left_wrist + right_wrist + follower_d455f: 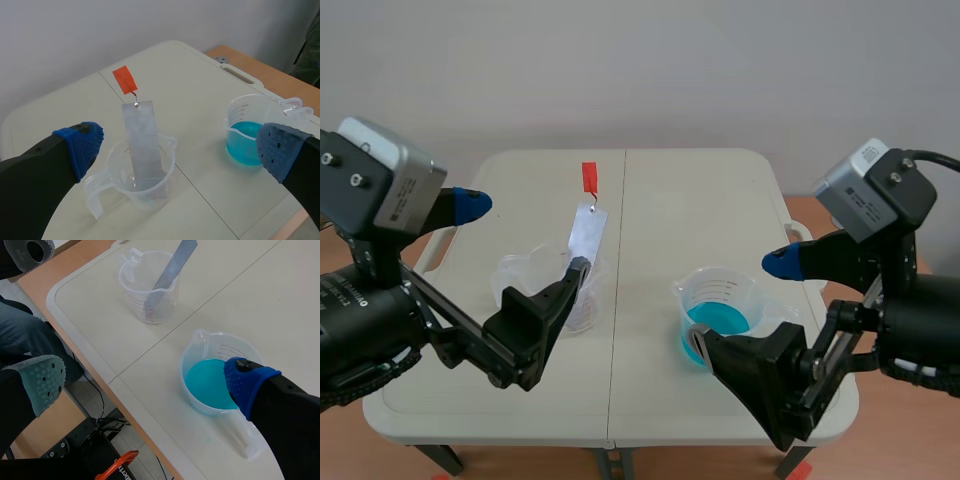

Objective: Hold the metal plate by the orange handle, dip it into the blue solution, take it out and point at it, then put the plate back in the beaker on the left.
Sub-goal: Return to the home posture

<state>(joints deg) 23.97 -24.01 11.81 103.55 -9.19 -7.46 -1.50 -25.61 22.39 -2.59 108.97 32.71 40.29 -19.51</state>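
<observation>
**Scene view: both claws gaping, plate not yet taken**

Low in the frame, the left gripper (525, 238) and right gripper (740, 304) both stand wide open and hold nothing. Their dotted blue pads (470, 205) look soft, made for grip. Left of centre, a clear plastic beaker (520, 275) props the metal plate (588, 232), a thin, dull-silver strip. It leans so its orange handle (589, 178), a small flat tag, sticks out toward the upper middle, easy to pinch, I'd say. Right of centre, a matching spouted beaker (720, 285) holds the blue solution (722, 320) on the pale table (690, 190).
</observation>
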